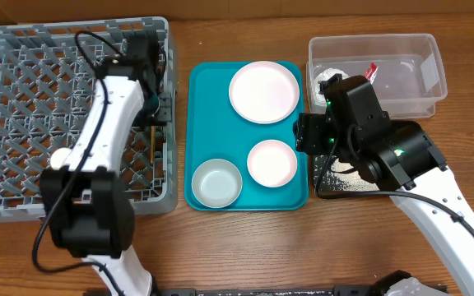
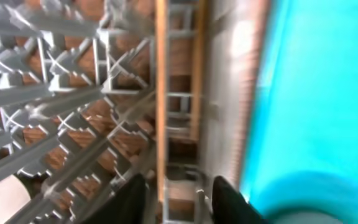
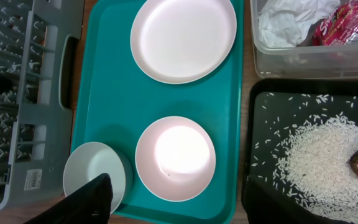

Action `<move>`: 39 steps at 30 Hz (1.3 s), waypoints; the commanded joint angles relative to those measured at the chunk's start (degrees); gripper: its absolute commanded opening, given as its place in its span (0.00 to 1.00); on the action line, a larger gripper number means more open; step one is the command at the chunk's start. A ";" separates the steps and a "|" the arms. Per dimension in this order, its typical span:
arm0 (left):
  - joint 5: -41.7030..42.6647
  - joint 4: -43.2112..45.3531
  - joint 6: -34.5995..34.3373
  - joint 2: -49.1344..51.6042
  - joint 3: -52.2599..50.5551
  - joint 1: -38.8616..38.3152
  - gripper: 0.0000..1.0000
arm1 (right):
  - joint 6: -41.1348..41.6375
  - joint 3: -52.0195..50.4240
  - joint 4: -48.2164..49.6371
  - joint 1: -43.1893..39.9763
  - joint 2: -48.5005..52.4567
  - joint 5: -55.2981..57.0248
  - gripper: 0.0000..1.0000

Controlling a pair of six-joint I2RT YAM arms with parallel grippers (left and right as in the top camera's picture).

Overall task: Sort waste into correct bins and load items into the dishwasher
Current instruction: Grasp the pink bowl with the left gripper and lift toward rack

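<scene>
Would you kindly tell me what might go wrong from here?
The thin chopsticks lie along the rack wall over its open lattice; the left pincer, open over them, might push them through a gap or wedge them. The pinkish bowl and pale green bowl sit close together on the teal tray, so the right pincer, above the former, might knock the latter.

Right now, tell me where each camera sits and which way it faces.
Overhead: fixed above the table, looking down on the grey rack, teal tray and clear tub; left arm and right arm show.
Left wrist: over the rack's right side, facing down at a chopstick; its fingers show.
Right wrist: above the teal tray, facing down at the plate; both fingers show.
Shared: the teal tray, in all three.
</scene>
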 commanded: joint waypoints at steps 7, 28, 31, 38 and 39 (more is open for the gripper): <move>16.20 -7.15 -1.55 -18.12 6.58 -3.78 0.51 | 0.50 0.31 0.28 -0.11 0.02 -0.11 0.76; 12.17 21.05 -7.54 -10.80 -21.03 -27.21 0.56 | 0.48 0.31 0.22 -0.11 0.02 -0.11 0.83; 12.20 23.12 -6.10 -5.25 -21.05 -27.74 0.57 | 0.48 0.31 0.39 -0.11 0.02 -0.11 0.83; 14.56 23.67 -5.75 1.70 -20.50 -26.95 0.31 | 0.48 0.31 0.66 -0.11 0.02 -0.11 0.83; 14.60 23.30 -5.75 1.68 -19.96 -26.80 0.28 | 0.50 0.31 0.66 -0.11 0.02 -0.11 0.83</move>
